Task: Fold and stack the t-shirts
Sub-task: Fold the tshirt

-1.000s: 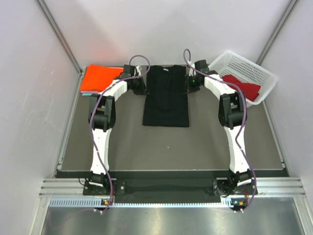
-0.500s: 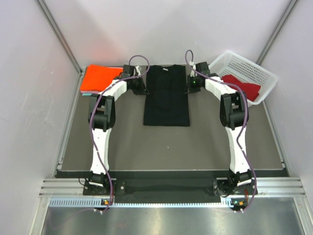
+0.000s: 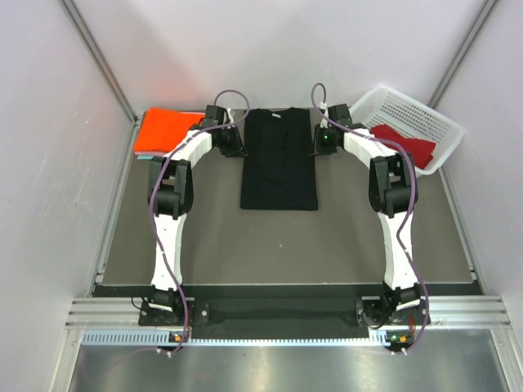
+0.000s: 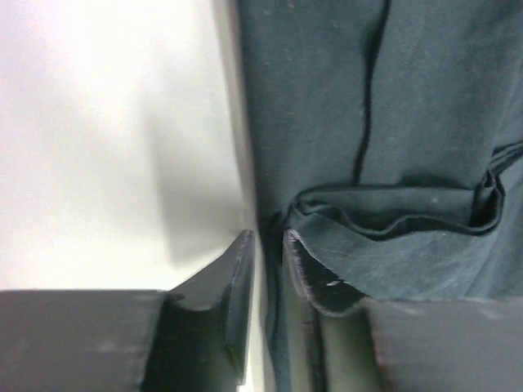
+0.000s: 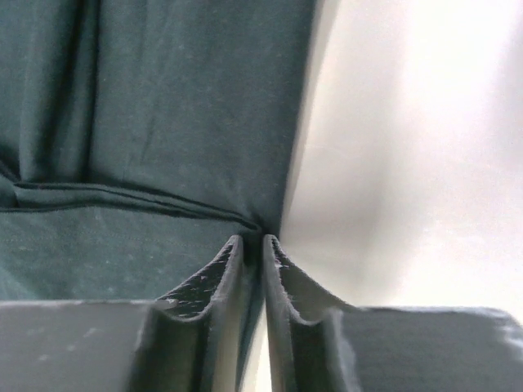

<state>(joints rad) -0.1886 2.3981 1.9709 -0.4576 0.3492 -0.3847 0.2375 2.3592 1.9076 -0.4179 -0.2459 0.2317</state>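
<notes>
Partly complete: orange tee (image 3: 167, 131) folded far left, dark red tee (image 3: 404, 140) waiting in the basket (image 3: 425, 106), black tee (image 3: 278, 159) on the table (image 3: 204, 237) folded narrow only; left gripper (image 4: 268, 245) slightly parted at its edge, right gripper (image 5: 249, 245) nearly closed, grip indeterminable.

Black t-shirt (image 4: 392, 122) cropped in both wrist views

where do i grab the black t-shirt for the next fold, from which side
On the black t-shirt, probably the two sides about halfway down from the collar: left claw from the left edge, right claw from the right, low. It lies flat as a narrow strip, sleeves folded in, so those edges are layered enough to pinch.
</notes>
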